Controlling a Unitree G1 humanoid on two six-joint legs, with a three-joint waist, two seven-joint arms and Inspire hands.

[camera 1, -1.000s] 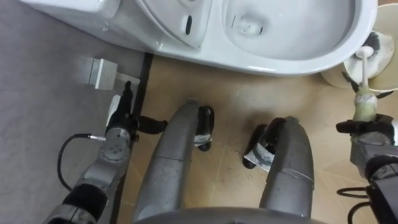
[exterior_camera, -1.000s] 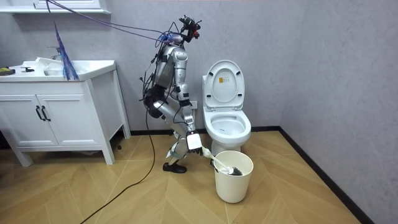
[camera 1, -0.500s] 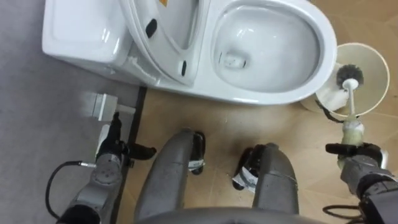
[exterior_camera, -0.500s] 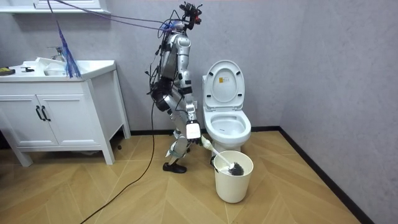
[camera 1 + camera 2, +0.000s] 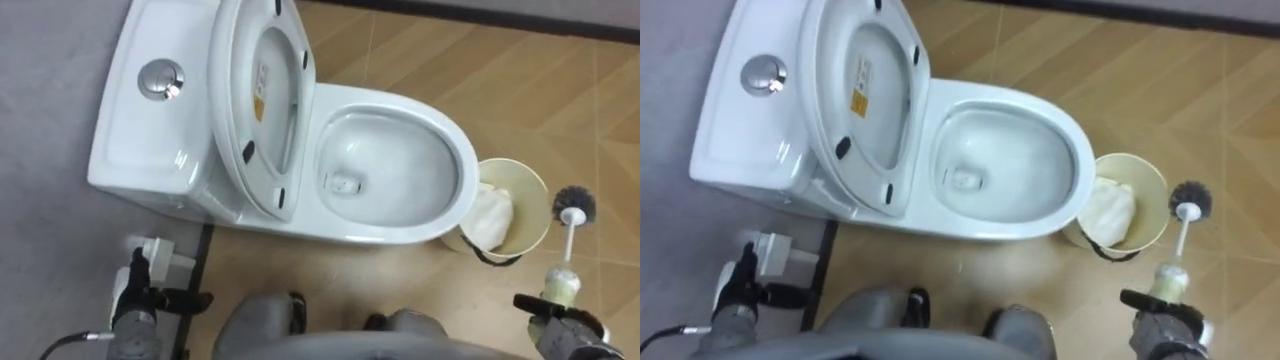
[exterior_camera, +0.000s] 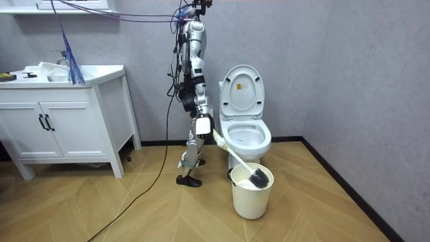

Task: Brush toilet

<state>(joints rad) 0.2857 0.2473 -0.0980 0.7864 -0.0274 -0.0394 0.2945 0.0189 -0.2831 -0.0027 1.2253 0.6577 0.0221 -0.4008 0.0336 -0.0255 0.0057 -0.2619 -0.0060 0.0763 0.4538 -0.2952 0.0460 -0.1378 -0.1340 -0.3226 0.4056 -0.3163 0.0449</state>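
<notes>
A white toilet (image 5: 390, 175) stands before me with its lid (image 5: 262, 95) raised and the bowl bare. My right hand (image 5: 563, 325) at the lower right is shut on the pale handle of a toilet brush (image 5: 566, 245). Its dark bristle head (image 5: 574, 203) points away from me, just right of a cream waste bin (image 5: 530, 232). In the room view I stand upright beside the toilet (image 6: 245, 134), and the brush (image 6: 235, 158) slants down from my hand to the bin's rim (image 6: 252, 195). My left hand (image 5: 135, 298) hangs open at the lower left, near the wall.
White crumpled paper (image 5: 490, 212) lies in the bin. A white box (image 5: 168, 263) sits low on the grey wall by my left hand. A white vanity cabinet (image 6: 60, 121) stands at the room view's left. Wooden floor spreads right of the bin.
I have straightened from a bend to standing upright, so the eye views now take in the whole toilet. The brush head has risen from inside the bin to its rim.
</notes>
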